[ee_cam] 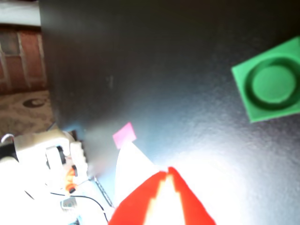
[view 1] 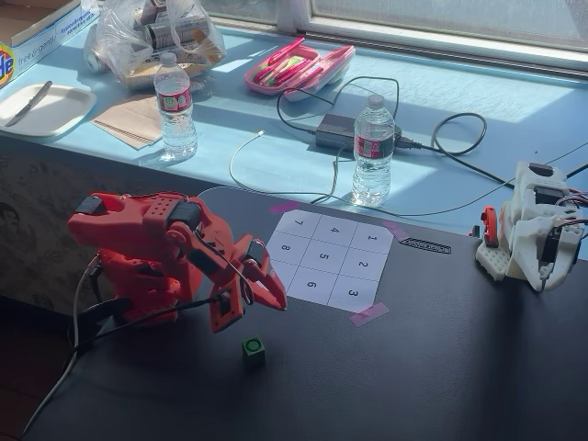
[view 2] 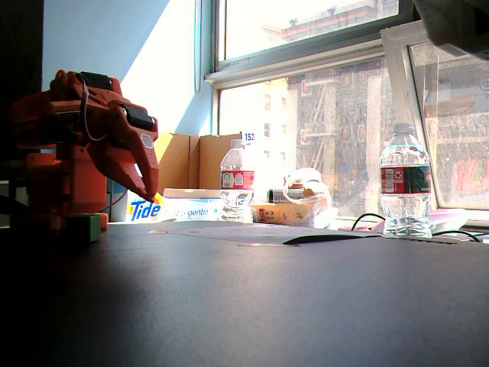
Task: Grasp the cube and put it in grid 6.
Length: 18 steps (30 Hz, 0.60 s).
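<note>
The green cube (view 1: pixel 254 350) with a dark ring mark sits on the black table, in front of the numbered sheet. It also shows at the upper right of the wrist view (ee_cam: pixel 269 86) and low at the left of a fixed view (view 2: pixel 93 226). Grid 6 (view 1: pixel 311 285) is the white cell in the sheet's near row, and nothing lies on it. My red gripper (view 1: pixel 274 299) hangs above the table between the cube and the sheet's left edge, up and right of the cube. Its fingers meet at the tips (ee_cam: pixel 168 171) and hold nothing. It points down in a fixed view (view 2: pixel 150 196).
Two water bottles (view 1: pixel 175 106) (view 1: pixel 373 152) stand on the blue surface behind the table, with a power brick and cables (view 1: pixel 335 133). A white arm (view 1: pixel 528 230) sits at the table's right edge. Pink tape (view 1: pixel 368 314) holds the sheet's corner.
</note>
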Motion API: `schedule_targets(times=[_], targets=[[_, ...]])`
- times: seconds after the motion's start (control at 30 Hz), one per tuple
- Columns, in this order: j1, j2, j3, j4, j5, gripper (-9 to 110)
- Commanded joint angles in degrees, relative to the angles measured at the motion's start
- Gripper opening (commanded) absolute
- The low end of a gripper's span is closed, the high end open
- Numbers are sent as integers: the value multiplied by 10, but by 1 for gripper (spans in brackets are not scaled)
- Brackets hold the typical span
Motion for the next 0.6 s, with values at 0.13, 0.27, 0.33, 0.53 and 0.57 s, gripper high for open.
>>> schedule_targets(times=[0.13, 0.27, 0.33, 0.53, 0.57], targets=[[33, 4, 39, -11, 54, 0], [42, 4, 39, -10, 69, 0], [40, 4, 39, -10, 68, 0], [18, -9, 20, 4, 40, 0], [15, -32, -12, 18, 34, 0]])
